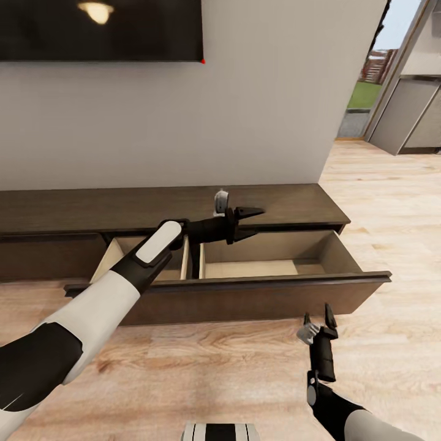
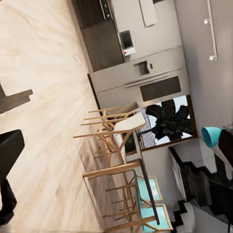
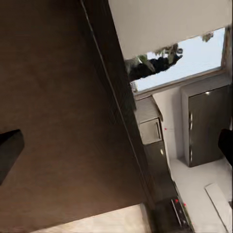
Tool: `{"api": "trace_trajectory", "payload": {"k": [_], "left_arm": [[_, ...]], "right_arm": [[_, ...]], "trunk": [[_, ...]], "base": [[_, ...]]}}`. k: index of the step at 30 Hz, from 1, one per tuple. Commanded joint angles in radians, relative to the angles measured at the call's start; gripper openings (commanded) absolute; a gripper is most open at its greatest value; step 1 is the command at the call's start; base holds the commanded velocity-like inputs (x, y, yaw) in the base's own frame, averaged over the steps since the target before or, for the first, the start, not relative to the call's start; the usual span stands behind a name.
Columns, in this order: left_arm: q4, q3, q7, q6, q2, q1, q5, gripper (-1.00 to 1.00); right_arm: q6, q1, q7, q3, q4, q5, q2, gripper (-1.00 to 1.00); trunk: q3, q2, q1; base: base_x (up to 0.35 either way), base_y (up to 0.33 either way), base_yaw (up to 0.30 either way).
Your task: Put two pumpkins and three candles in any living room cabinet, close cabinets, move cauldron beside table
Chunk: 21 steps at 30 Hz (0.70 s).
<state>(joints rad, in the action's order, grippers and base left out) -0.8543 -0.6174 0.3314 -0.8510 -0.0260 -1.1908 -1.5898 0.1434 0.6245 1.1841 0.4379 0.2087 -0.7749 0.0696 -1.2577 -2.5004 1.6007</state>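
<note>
The long, low, dark brown cabinet [image 1: 171,208] runs along the wall. One wide drawer [image 1: 245,297] is pulled out, showing a pale beige inside split by a divider [image 1: 193,260]. What I can see of both compartments holds nothing. My left gripper [image 1: 252,222] reaches over the drawer's back edge, overlapping the cabinet top's front edge in view. It is open and holds nothing. My right gripper [image 1: 320,318] points upward in front of the drawer's right end, open and empty. In the right wrist view the dark cabinet wood [image 3: 58,107] is close. Pumpkins, candles and cauldron are out of view.
A dark TV [image 1: 101,27] hangs on the wall above the cabinet. To the right an opening leads to grey kitchen units [image 1: 410,113]. Light wood floor [image 1: 245,367] lies in front of the drawer. The left wrist view shows wooden stools [image 2: 116,131].
</note>
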Motion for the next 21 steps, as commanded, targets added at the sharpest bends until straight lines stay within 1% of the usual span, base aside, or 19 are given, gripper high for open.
{"api": "trace_trajectory", "payload": {"k": [1,2,3,4,6,7,8,9,10,11,12,13,14,15,17,18,19,20,21], "left_arm": [[0.001,-0.001,-0.003,-0.001,0.008,0.005,0.028,1.0],[0.002,-0.002,-0.004,-0.001,0.012,0.008,0.051,1.0],[0.008,-0.002,-0.004,-0.001,0.019,0.013,0.092,1.0],[0.011,-0.002,-0.005,0.0,0.022,0.021,0.112,1.0],[0.014,-0.002,-0.007,0.001,0.025,0.03,0.129,1.0],[0.014,-0.002,-0.009,0.001,0.027,0.033,0.141,1.0],[0.015,-0.002,-0.01,0.001,0.028,0.034,0.15,1.0],[0.016,-0.002,-0.016,0.004,0.036,0.039,0.186,1.0],[0.018,-0.002,-0.018,0.01,0.045,0.04,0.215,1.0],[0.024,-0.002,-0.02,0.023,0.052,0.042,0.245,1.0],[0.046,-0.002,-0.022,0.051,0.059,0.042,0.288,1.0],[0.069,-0.002,-0.022,0.072,0.061,0.043,0.313,1.0],[0.111,-0.002,-0.022,0.098,0.063,0.043,0.343,1.0],[0.141,-0.002,-0.022,0.111,0.062,0.043,0.359,1.0],[0.19,-0.008,-0.022,0.128,0.061,0.044,0.379,1.0],[0.205,-0.017,-0.022,0.134,0.06,0.045,0.386,1.0],[0.214,-0.031,-0.022,0.141,0.06,0.046,0.391,1.0],[0.221,-0.066,-0.022,0.157,0.058,0.047,0.396,1.0],[0.218,-0.08,-0.022,0.163,0.057,0.047,0.397,1.0]], "right_arm": [[0.011,0.0,-0.002,-0.054,0.022,0.002,0.04,1.0],[0.017,0.0,-0.007,-0.098,0.04,0.003,0.063,1.0],[0.027,0.0,-0.049,-0.201,0.093,0.008,0.109,1.0],[0.03,0.0,-0.134,-0.304,0.151,0.029,0.15,1.0],[0.03,0.0,-0.292,-0.458,0.236,0.083,0.197,1.0],[0.027,0.0,-0.389,-0.543,0.287,0.121,0.218,1.0],[0.024,0.0,-0.442,-0.588,0.317,0.142,0.229,1.0],[0.005,0.0,-0.605,-0.715,0.413,0.202,0.257,1.0],[-0.027,0.0,-0.709,-0.792,0.478,0.234,0.273,1.0],[-0.082,0.0,-0.808,-0.861,0.542,0.258,0.285,1.0],[-0.192,0.0,-0.949,-0.944,0.634,0.28,0.298,1.0],[-0.269,0.0,-1.039,-0.988,0.695,0.288,0.303,1.0],[-0.368,0.0,-1.168,-1.038,0.784,0.296,0.31,1.0],[-0.421,0.0,-1.248,-1.065,0.841,0.299,0.313,1.0],[-0.509,0.0,-1.393,-1.112,0.946,0.302,0.315,1.0],[-0.552,0.0,-1.455,-1.132,0.992,0.303,0.315,1.0],[-0.599,0.0,-1.515,-1.149,1.032,0.303,0.316,1.0],[-0.697,0.0,-1.623,-1.168,1.094,0.304,0.322,1.0],[-0.739,0.0,-1.67,-1.172,1.117,0.304,0.327,1.0]], "trunk": [[0.0,0.0,0.0],[0.0,0.0,0.0],[0.0,0.0,0.0],[0.0,0.0,0.0],[0.0,0.0,0.0],[0.0,0.0,0.0],[0.0,0.0,0.0],[0.0,0.0,0.0],[0.0,0.0,0.0],[0.0,0.0,0.0],[0.0,0.0,0.0],[0.0,0.0,0.0],[0.0,0.0,0.0],[0.0,0.0,0.0],[0.0,0.0,0.0],[0.0,0.0,0.0],[0.0,0.0,0.0],[0.0,0.0,0.0],[0.0,0.0,0.0]], "base": [[0.0,0.0,0.0],[0.0,0.0,0.0],[0.0,0.0,0.0],[0.0,0.0,0.0],[0.0,0.0,0.0],[0.0,0.0,0.0],[0.0,0.0,0.0],[0.0,0.0,0.0],[0.0,0.0,0.0],[0.0,0.0,0.0],[0.0,0.0,0.0],[0.0,0.0,0.0],[0.0,0.0,0.0],[0.0,0.0,0.0],[0.0,0.0,0.0],[0.0,0.0,0.0],[0.0,0.0,0.0],[0.0,0.0,0.0],[0.0,0.0,0.0]]}}
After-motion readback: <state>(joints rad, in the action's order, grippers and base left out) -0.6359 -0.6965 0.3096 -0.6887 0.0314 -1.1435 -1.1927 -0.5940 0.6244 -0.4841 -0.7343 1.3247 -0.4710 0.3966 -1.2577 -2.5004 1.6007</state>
